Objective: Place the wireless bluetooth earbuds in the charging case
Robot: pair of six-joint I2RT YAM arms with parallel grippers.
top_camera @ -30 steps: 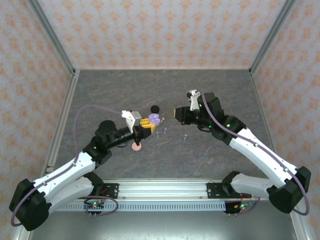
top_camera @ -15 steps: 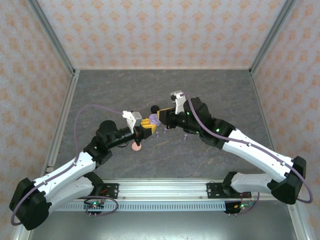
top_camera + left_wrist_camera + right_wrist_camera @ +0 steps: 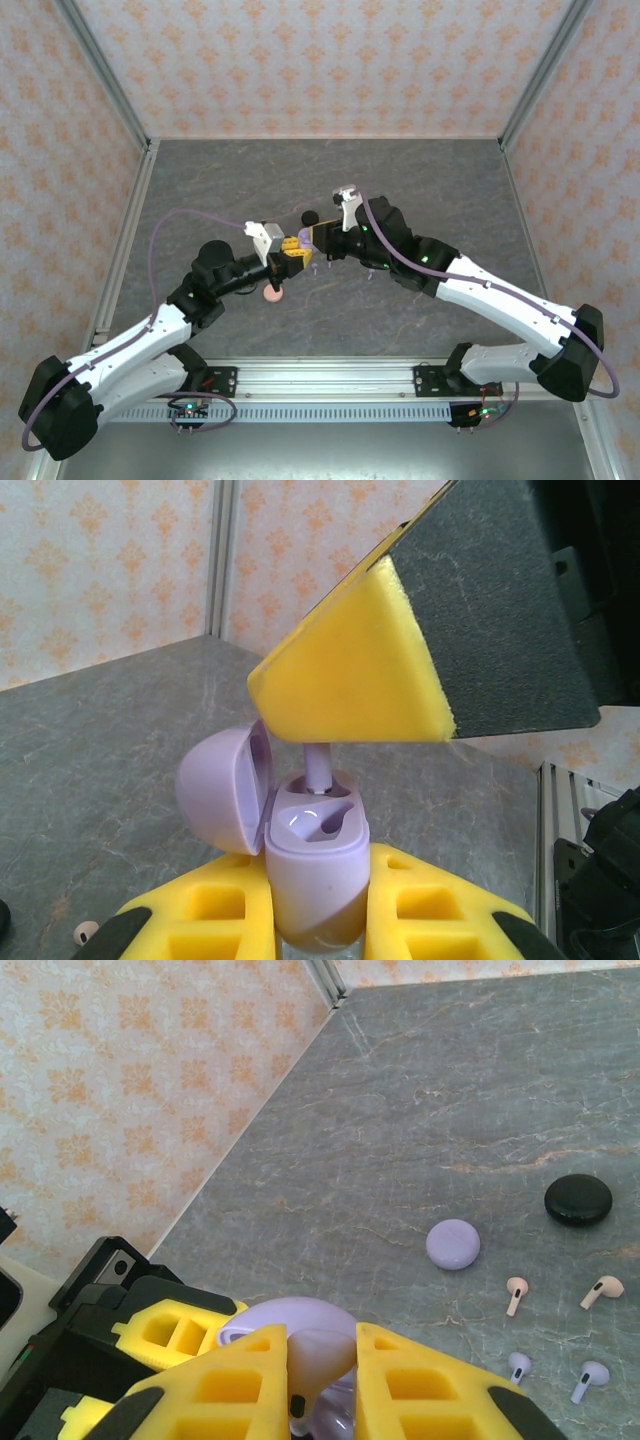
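A dark grey, marbled stone-look tabletop [image 3: 430, 180] is boxed on three sides by cream wallpapered walls [image 3: 300, 60] printed with orange floral motifs. Silver metal frame posts [image 3: 103, 75] run along the corners. The light is even and soft.

Purple charging case [image 3: 315, 865] upright above table centre, lid open to its left. One purple earbud [image 3: 317, 765] stands vertical in its slot. Two pink earbuds [image 3: 515, 1295] and three loose purple earbuds [image 3: 518, 1365] lie mid-table.

No readable writing anywhere in this one. The purple case [image 3: 318, 865] is plain, with no logo or lettering showing, and the wallpaper [image 3: 320, 60] behind the case carries only a repeating orange ornament, no letters or numbers.
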